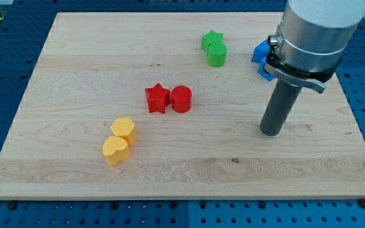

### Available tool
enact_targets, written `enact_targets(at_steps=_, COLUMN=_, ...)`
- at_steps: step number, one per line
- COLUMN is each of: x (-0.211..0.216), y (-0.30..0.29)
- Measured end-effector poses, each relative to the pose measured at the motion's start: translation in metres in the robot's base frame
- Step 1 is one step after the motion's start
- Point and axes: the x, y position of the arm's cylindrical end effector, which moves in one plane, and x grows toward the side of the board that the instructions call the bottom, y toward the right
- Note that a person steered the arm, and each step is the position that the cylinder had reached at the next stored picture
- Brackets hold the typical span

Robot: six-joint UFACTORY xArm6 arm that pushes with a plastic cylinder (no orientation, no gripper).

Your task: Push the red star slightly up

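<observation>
A pale wooden bench [75,63] lies on a blue perforated base [5,57]. The red star [158,98] sits near the bench centre, touching the red cylinder [181,99] on its right. My tip [271,132] rests well to the view's right of both. No pincer is fitted. Two green blocks [215,48] lie toward the top, two yellow blocks [120,140] at lower left, and two blue blocks sit partly hidden behind the arm.

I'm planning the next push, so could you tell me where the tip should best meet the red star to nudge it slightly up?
Meet the red star on its lower edge, coming from the view's bottom. The red cylinder touches its right side, so stay centred under the star. My tip is far to its right, lower.
</observation>
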Motion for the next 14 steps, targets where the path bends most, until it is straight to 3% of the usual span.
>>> enact_targets(at_steps=5, x=-0.001, y=0.0)
enact_targets(at_steps=9, x=-0.02, y=-0.135)
enact_targets(at_steps=11, x=-0.027, y=-0.171)
enact_targets(at_steps=14, x=-0.048, y=-0.177)
